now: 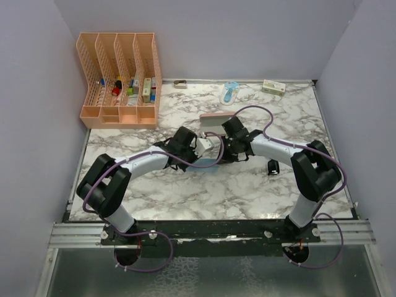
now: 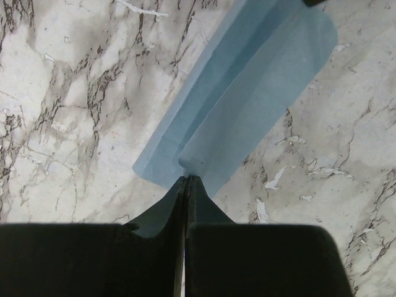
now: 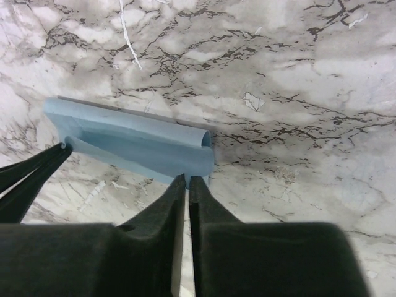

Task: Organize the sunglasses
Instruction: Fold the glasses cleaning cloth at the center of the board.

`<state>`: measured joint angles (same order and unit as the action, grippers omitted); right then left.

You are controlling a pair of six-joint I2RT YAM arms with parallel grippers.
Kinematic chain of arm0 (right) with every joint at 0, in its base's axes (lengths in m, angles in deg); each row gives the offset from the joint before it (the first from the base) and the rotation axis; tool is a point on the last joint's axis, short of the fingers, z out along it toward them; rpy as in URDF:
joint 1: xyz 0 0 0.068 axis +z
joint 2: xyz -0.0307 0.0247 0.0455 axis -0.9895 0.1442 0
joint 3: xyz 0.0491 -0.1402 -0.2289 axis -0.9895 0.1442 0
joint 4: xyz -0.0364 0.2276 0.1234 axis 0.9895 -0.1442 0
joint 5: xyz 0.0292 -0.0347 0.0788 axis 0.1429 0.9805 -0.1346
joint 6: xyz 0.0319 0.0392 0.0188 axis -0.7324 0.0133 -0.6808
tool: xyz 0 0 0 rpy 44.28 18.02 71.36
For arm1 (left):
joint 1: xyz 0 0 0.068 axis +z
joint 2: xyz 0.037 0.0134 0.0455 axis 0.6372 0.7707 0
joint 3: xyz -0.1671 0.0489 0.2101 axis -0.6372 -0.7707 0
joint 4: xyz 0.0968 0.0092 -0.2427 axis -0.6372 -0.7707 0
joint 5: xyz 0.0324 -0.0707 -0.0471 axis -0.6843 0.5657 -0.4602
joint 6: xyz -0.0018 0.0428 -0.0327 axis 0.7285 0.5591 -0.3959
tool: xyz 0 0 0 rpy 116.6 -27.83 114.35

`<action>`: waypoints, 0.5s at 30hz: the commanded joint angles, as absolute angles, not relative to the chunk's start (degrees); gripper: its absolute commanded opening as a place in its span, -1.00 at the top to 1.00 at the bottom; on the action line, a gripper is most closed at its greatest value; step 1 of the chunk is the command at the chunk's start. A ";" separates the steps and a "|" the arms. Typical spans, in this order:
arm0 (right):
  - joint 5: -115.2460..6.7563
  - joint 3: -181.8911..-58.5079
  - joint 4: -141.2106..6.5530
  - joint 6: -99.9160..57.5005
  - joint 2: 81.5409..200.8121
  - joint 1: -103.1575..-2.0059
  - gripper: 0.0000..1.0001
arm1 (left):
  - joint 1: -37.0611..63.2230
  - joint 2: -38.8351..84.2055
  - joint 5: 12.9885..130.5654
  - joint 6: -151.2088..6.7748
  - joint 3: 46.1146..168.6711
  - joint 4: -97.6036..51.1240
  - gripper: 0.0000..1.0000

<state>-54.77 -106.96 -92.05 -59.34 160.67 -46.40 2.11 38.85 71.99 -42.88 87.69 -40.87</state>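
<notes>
Left hand (image 2: 187, 179) clamped tight on cloth (image 2: 247, 93) corner; right hand (image 3: 187, 179) pinched near-closed on opposite end (cloth strung between them). Sunglasses (image 1: 272, 166) on surface (image 1: 185, 192), right of right hand (image 1: 278, 148), well apart from both hands. Right hand nearer; long axis unreadable.

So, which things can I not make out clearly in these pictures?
- Sunglasses: too small in the top view to tell their state; absent from both wrist views.
- Pink case: partly hidden by the right arm, top view.
- Organizer contents: too small to name, top view.
- Right gripper: nearly closed at the blue cloth edge, but whether it pinches it is unclear, right wrist view.
</notes>
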 commanded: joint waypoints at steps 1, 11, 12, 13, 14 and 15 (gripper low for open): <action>-55.77 -108.44 -90.88 -59.83 159.15 -46.03 0.97 | 1.30 36.34 69.16 -40.32 86.12 -38.23 1.00; -55.88 -112.39 -92.80 -59.32 161.69 -46.03 0.98 | 0.37 35.54 67.17 -38.31 84.74 -36.23 1.00; -55.98 -112.63 -92.88 -59.24 161.96 -46.05 0.98 | 0.16 35.37 66.92 -38.03 84.39 -35.92 1.00; -56.08 -112.86 -92.96 -59.18 162.19 -46.03 0.98 | 0.00 35.08 66.60 -37.60 84.07 -35.54 1.00; -56.17 -113.08 -93.08 -59.14 162.36 -46.05 0.98 | -0.16 34.91 66.33 -37.23 83.70 -35.28 1.00; -56.06 -113.24 -93.18 -59.13 162.42 -46.03 0.98 | -0.31 34.71 66.06 -36.99 83.42 -35.01 1.00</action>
<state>-55.07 -111.35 -92.54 -59.56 160.98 -46.40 0.53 37.17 68.09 -39.12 85.00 -37.27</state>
